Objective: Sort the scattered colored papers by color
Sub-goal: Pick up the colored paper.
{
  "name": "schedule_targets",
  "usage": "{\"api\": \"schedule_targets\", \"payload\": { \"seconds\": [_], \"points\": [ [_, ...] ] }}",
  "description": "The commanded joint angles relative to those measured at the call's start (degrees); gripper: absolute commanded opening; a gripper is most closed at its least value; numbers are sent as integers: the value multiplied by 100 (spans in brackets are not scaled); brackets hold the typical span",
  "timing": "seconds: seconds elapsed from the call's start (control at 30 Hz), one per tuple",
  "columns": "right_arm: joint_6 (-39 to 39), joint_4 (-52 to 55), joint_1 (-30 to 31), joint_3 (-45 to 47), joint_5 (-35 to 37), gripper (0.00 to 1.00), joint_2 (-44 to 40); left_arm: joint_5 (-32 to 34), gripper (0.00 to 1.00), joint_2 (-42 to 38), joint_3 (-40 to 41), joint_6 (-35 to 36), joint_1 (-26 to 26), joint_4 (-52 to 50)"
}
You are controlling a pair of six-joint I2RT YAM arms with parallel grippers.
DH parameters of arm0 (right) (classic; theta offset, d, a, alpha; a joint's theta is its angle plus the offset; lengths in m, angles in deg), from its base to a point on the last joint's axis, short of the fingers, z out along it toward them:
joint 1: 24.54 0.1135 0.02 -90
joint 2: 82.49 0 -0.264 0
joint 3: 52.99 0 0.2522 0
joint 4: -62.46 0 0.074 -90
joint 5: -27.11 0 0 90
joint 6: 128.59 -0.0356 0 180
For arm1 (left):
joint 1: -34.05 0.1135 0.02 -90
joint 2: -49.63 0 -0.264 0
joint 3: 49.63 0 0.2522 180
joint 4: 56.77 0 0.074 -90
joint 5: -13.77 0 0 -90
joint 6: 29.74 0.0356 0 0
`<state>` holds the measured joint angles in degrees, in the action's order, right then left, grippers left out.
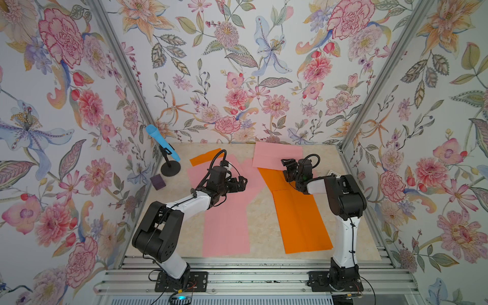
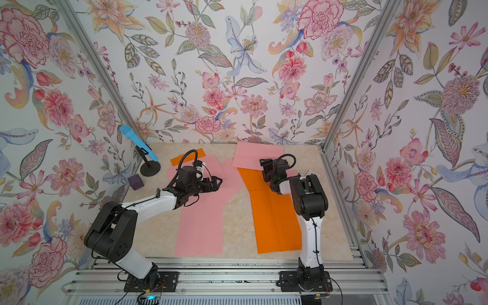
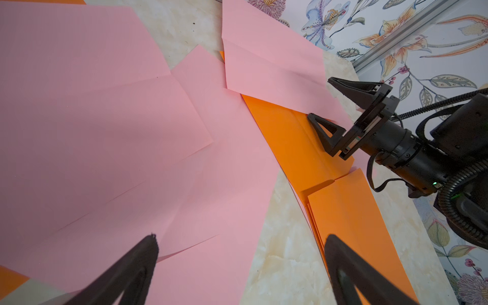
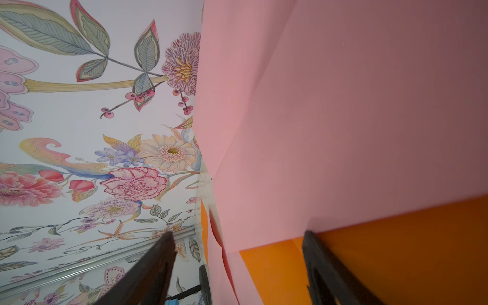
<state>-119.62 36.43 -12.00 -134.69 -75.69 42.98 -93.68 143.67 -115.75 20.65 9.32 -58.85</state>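
**Both grippers open above the unsorted sheets**

The left gripper (image 1: 243, 183) hovers with its jaws wide apart, and overlapping pink papers (image 1: 227, 224) lie beneath it. The right gripper (image 3: 319, 97), jaws apart, straddles the corner of another pink sheet (image 1: 277, 155). One finger (image 3: 327, 129) is down at the orange papers (image 1: 301, 219), which run back under its arm along the counter (image 1: 261, 211).

Bright, even, diffuse light. A soft shadow darkens the pink paper (image 3: 66, 132) just ahead of the left pincer (image 3: 241, 237); its fingers (image 3: 126, 274) blur, and wrist-view edges bend.
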Motion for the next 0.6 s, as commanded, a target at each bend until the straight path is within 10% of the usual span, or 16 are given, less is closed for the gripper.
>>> {"api": "schedule_targets", "payload": {
  "seconds": [0.0, 0.57],
  "points": [
    [-394, -320, -6, -92, -15, 76, 262, -111, 100, 93, -20, 69, 58, 64],
    [-503, -569, 166, 299, -63, 76, 10, -186, 100, 193, -82, -20, 56, 107]
  ]
}}
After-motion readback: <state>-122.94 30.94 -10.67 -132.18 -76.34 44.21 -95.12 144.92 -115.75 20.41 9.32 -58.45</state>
